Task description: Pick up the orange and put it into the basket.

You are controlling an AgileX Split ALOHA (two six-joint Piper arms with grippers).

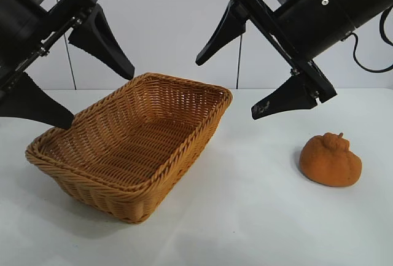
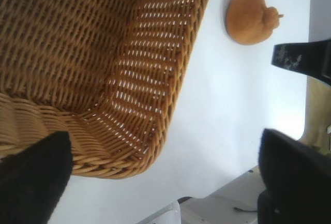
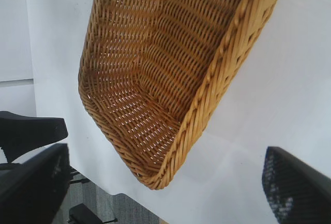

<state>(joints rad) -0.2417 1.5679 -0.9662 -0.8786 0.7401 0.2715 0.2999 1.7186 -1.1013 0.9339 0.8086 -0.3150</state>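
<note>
The orange [image 1: 330, 160], dull and lumpy with a knob on top, lies on the white table at the right, apart from the basket; it also shows in the left wrist view [image 2: 251, 18]. The tan wicker basket [image 1: 202, 132] stands left of centre with nothing in it. My left gripper [image 1: 101, 100] hovers open over the basket's left end, one finger above the rim. My right gripper [image 1: 226, 89] hangs open in the air above the basket's far right corner, up and to the left of the orange. Neither holds anything. The orange is out of the right wrist view.
The white table [image 1: 258, 217] runs to a pale wall behind. In the left wrist view the basket's corner [image 2: 170, 94] sits near the table's edge [image 2: 217, 190]. The right wrist view shows the basket's inside wall [image 3: 155, 53] and the left gripper's dark finger [image 3: 31, 131] beyond.
</note>
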